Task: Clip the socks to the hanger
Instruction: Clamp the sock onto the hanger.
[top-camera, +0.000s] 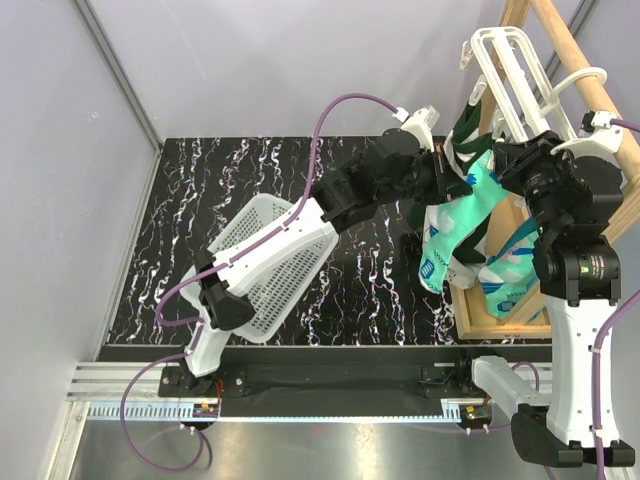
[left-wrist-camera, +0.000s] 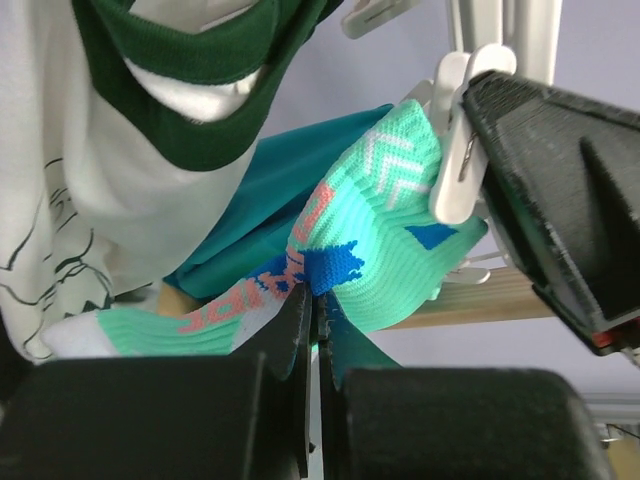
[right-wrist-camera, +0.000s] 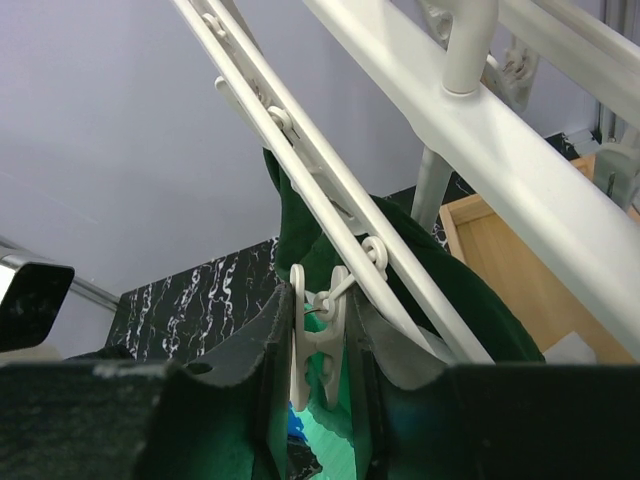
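Left gripper (left-wrist-camera: 315, 302) is clamped tight on the mint-green sock with blue and coral lettering (left-wrist-camera: 390, 230), holding it up just beneath the white plastic rectangular drying hanger (right-wrist-camera: 480, 130). Right gripper (right-wrist-camera: 320, 322) is squeezing a small white dangling clip (left-wrist-camera: 452, 150) under the hanger's bar. The sock's edge looks to be touching the clip's mouth, though it's partly hidden.

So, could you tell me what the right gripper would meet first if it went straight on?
The right gripper pinches a white clip; straight beyond, probably the hanger bar that clip dangles from, though depth is unclear.
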